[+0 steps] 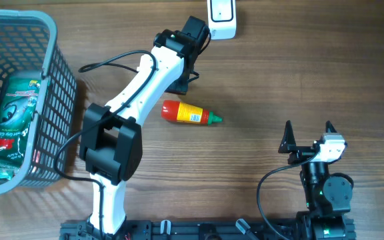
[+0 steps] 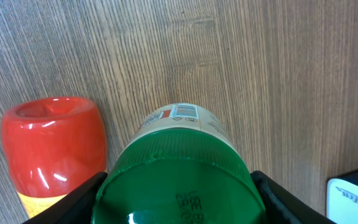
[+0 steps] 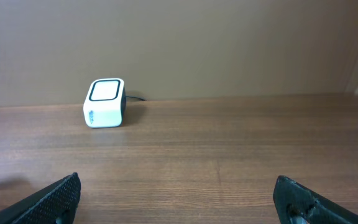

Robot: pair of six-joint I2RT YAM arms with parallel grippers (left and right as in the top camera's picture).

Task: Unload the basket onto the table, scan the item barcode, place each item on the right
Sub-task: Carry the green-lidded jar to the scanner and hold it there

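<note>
Left gripper [image 2: 179,204] on green-cap bottle [image 2: 180,121]; lid [image 2: 179,177] poss. "USE"

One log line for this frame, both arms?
left gripper: holds green-lidded jar by scanner | right gripper: open, empty | red bottle: lying on table

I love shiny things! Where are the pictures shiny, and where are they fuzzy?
Left wrist view: white glare streaks on the red bottle base, a glint on the green cap; right wrist view: the near fingers look fuzzy, the white scanner sharp; overhead view: even light, soft shadows.
</note>
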